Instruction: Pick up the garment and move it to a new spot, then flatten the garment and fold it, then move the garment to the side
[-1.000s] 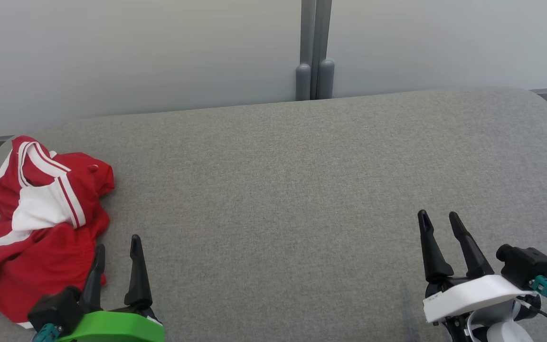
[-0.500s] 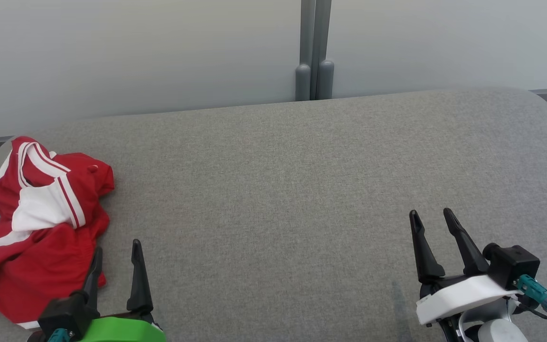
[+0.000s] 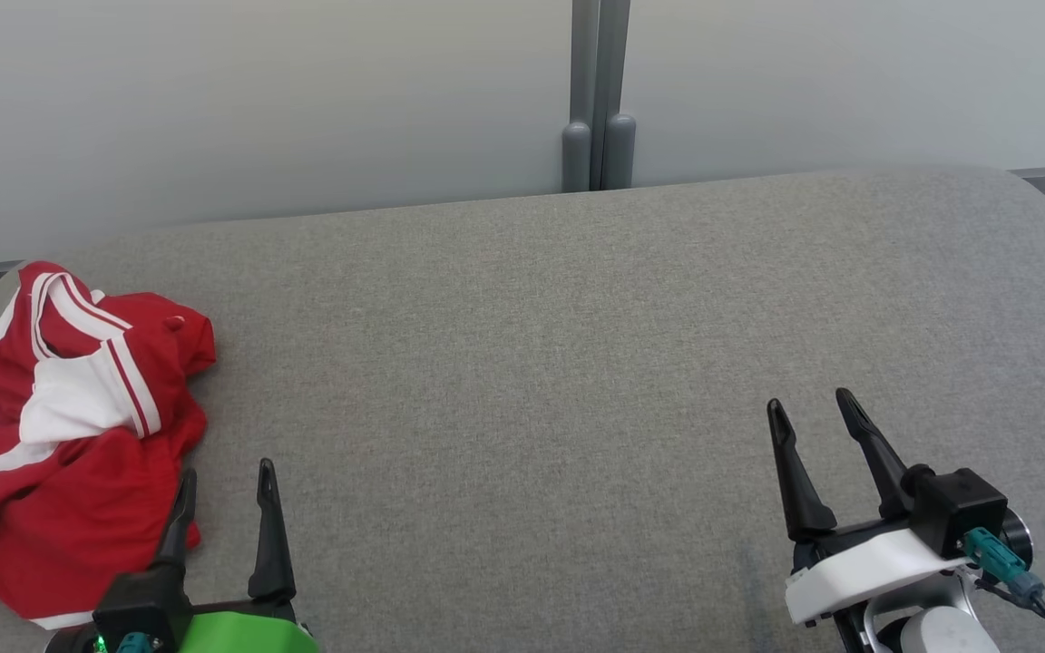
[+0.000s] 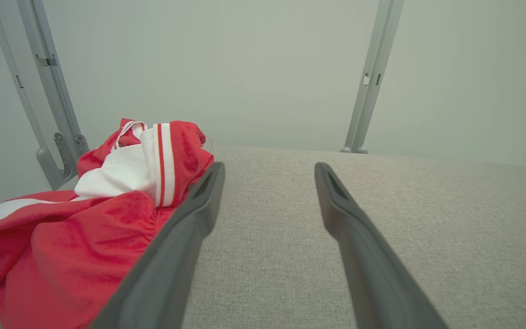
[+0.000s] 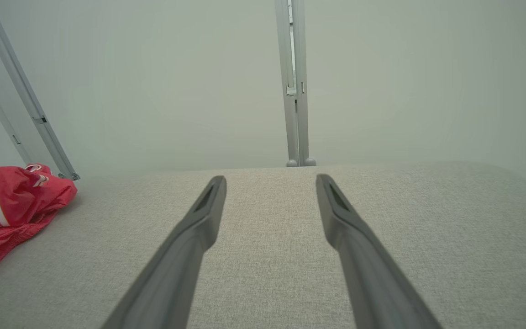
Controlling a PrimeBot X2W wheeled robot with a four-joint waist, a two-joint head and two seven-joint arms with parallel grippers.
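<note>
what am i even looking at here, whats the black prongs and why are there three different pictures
The black prongs are the fingers of a two-armed robot's grippers. The wide picture comes from a camera on its head, looking down at a grey padded surface. There the left gripper, with its green housing, sits at the lower left and the right gripper, with its white housing, at the lower right.

The other two pictures come from cameras on each wrist, looking along that gripper's own fingers, which rise from the bottom edge.

A crumpled red and white garment lies at the left end of the surface, just beside the left gripper. Both grippers are open and hold nothing; the garment has not been picked up yet.
</note>
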